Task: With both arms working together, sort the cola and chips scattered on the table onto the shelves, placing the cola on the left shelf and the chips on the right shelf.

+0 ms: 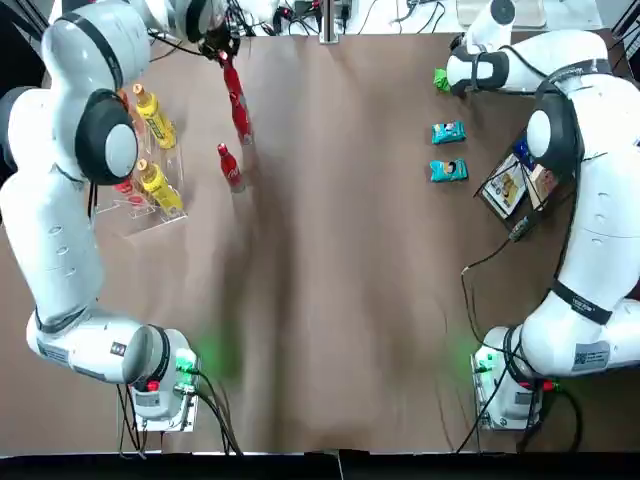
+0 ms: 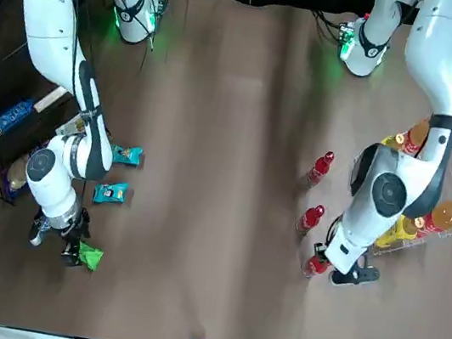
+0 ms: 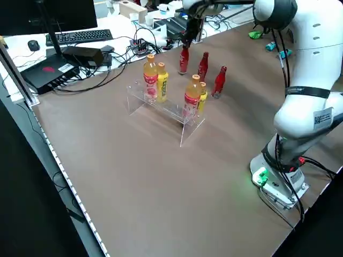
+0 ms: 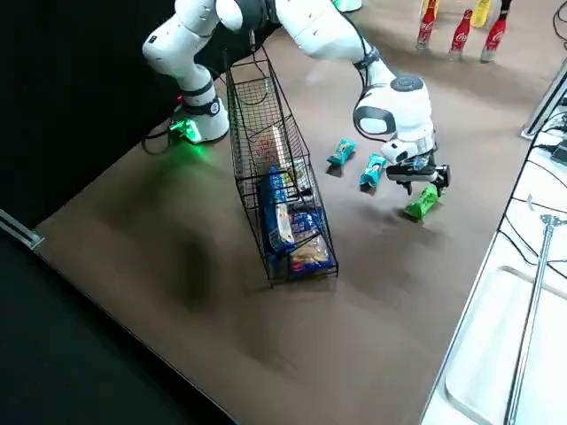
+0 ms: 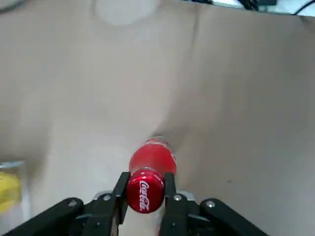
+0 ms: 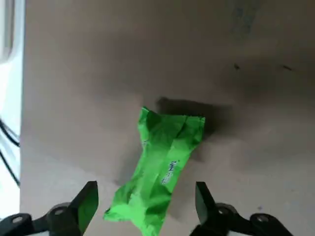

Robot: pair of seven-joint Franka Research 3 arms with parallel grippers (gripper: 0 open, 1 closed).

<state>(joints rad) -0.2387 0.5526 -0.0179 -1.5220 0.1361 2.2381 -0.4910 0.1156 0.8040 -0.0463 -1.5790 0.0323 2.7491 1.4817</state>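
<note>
Bottle [image 5: 152,160] between the fingers of the left gripper [image 5: 146,189]: smooth, glossy red cap and sleeve, clear plastic near the base. Fingers of that gripper: matt black, with bright metal screws. Rack [image 3: 171,110] near the left gripper: clear, smooth, glossy plastic. Packet [image 6: 160,169] below and between the parted fingers of the right gripper [image 6: 146,209]: crinkled green film, slight sheen. Two packets [image 4: 372,170] near the right gripper: shiny teal-blue film, creased. Basket [image 4: 279,168] beyond them from that gripper: thin black wire mesh. Bench [image 1: 340,300] under both grippers: smooth brown surface, low sheen.
</note>
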